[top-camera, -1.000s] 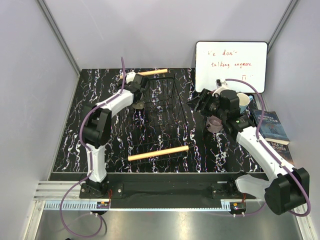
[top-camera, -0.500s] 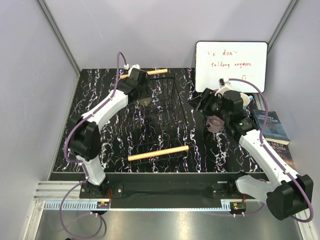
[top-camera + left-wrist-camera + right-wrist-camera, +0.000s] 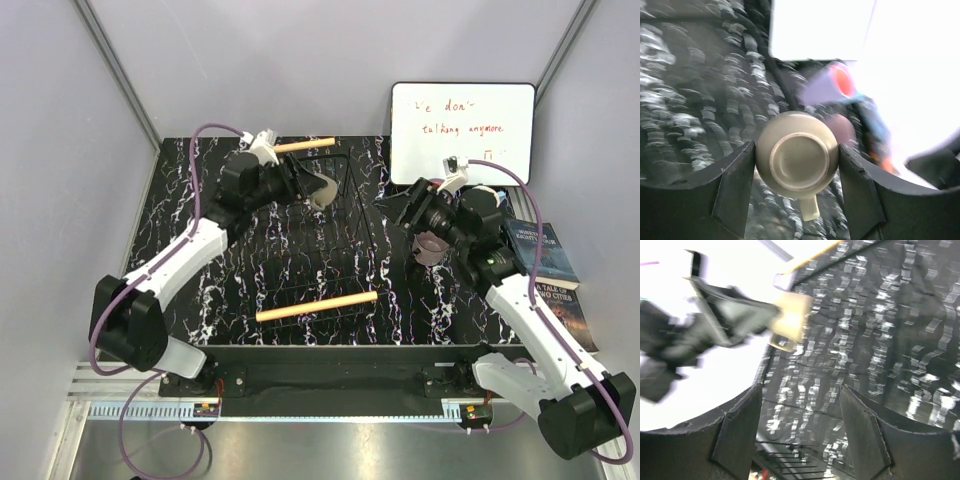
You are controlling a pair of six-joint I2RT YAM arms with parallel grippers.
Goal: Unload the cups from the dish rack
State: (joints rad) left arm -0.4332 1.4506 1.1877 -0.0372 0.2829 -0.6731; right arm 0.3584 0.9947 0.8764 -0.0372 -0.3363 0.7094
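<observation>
Left gripper (image 3: 796, 162) clamping the smooth round olive-grey mug (image 3: 800, 150) by its wall, flat base facing the wrist camera, upper centre of top view, over black wire dish rack (image 3: 316, 305), right gripper (image 3: 801, 395) standing open, gripping nothing.

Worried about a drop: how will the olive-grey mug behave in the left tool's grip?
The olive-grey mug looks rigid and smooth, so it may slip from the left tool. Its round body could rotate in the grip, and the off-centre handle may tilt it.
</observation>
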